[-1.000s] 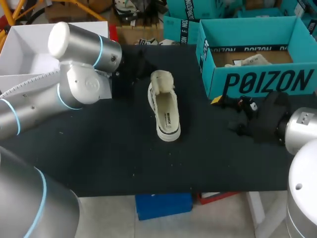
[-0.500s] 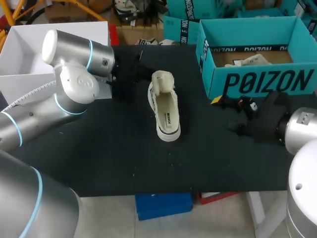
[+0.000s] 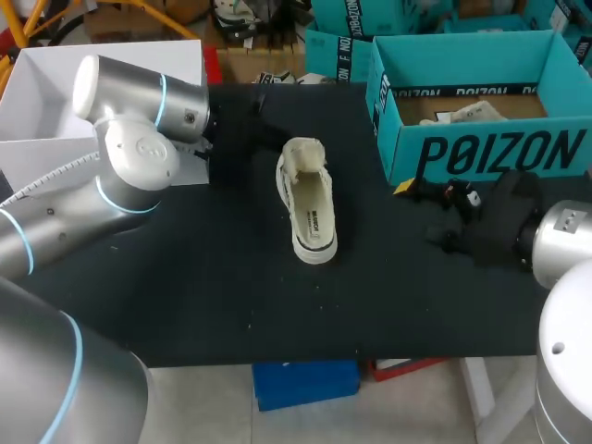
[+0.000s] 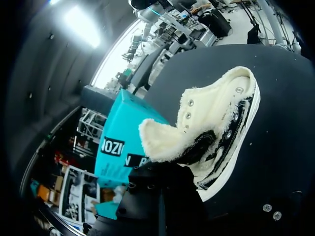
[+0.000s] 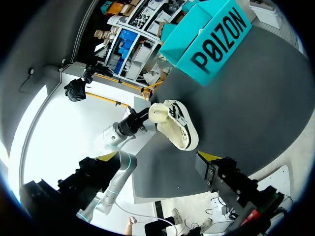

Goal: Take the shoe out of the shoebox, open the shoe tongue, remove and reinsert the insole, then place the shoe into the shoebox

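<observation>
Our left pincer (image 3: 248, 129), closed, sits at the fleecy tongue (image 4: 162, 140). The shoe (image 3: 310, 208) lies on the worktop (image 3: 213, 277) ahead, toe farthest. Our right pincer (image 3: 416, 192), open, is well apart, beside the shoebox (image 3: 481, 153).

one shoe (image 3: 308, 208), one shoebox (image 3: 481, 153), two arms: left arm (image 3: 139, 157), right arm (image 3: 564, 242).

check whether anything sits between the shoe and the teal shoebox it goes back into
Nothing visible does: bare tabletop lies between the shoe and the open shoebox. The right gripper sits just before the box's front wall, beside that path.
</observation>
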